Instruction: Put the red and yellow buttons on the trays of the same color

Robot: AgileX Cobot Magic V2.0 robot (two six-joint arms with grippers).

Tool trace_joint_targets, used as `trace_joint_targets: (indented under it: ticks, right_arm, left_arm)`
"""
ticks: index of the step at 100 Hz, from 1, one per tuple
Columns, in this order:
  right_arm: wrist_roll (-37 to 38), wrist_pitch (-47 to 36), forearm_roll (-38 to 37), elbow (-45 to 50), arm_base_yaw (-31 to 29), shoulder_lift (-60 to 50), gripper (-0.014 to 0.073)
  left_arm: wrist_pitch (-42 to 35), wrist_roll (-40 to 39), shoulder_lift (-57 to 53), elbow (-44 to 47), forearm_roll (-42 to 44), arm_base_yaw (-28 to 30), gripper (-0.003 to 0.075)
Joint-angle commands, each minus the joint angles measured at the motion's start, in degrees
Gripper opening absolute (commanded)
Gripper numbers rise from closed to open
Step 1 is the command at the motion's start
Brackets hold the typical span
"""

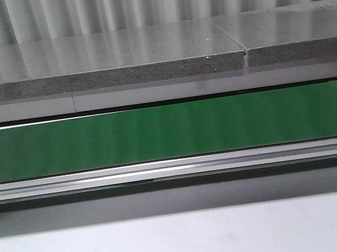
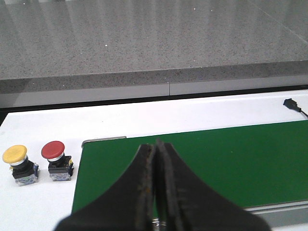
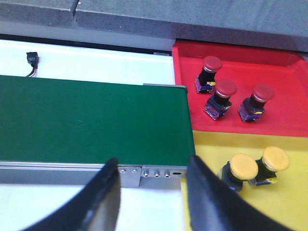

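Observation:
In the left wrist view a yellow button and a red button stand upright side by side on the white table, off the end of the green belt. My left gripper is shut and empty above that belt end, apart from both. In the right wrist view the red tray holds three red buttons. The yellow tray in front of it holds two yellow buttons. My right gripper is open and empty over the belt's other end, beside the yellow tray.
The green belt runs across the front view between a metal rail and a grey stone ledge. A small black connector with its cable lies on the white surface behind the belt.

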Motion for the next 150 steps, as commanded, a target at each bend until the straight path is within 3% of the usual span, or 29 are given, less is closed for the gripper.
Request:
trace_joint_targets:
  ticks: [1, 11, 60, 72, 89, 96, 124, 150]
  right_arm:
    - [-0.61, -3.03, -0.48, -1.22, 0.18, 0.19, 0.0113]
    - [-0.61, -2.96, -0.48, -1.22, 0.18, 0.19, -0.0076]
    - [-0.61, -1.7, -0.48, -1.22, 0.18, 0.19, -0.0071]
    - [-0.61, -1.7, -0.48, -1.22, 0.18, 0.19, -0.0071]
    - [-0.61, -1.7, -0.48, -1.22, 0.18, 0.19, -0.0071]
    - [-0.61, -1.7, -0.48, -1.22, 0.18, 0.19, -0.0071]
    - [-0.61, -1.7, -0.48, -1.22, 0.18, 0.19, -0.0071]
    - [-0.61, -1.7, -0.48, -1.22, 0.18, 0.19, -0.0071]
  left_arm:
    - [-4.05, -0.07, 0.29, -1.52, -0.92, -0.4, -0.002]
    - [-4.05, -0.07, 0.29, -1.52, -0.92, -0.4, -0.002]
    - [-4.05, -0.07, 0.29, -1.52, -0.92, -0.4, -0.0011]
    - [-4.05, -0.07, 0.29, -1.52, -0.79, -0.4, 0.0101]
    - [-4.05, -0.07, 0.29, -1.52, -0.79, -0.4, 0.0414]
    - [-4.17, -0.07, 0.29, -1.52, -0.79, -0.4, 0.0489]
    - [-5.19, -0.48, 0.62, -1.52, -0.98, -0.01, 0.0494]
    - [-8.03, -11.25, 10.03, -5.63, 0.48, 5.57, 0.0494]
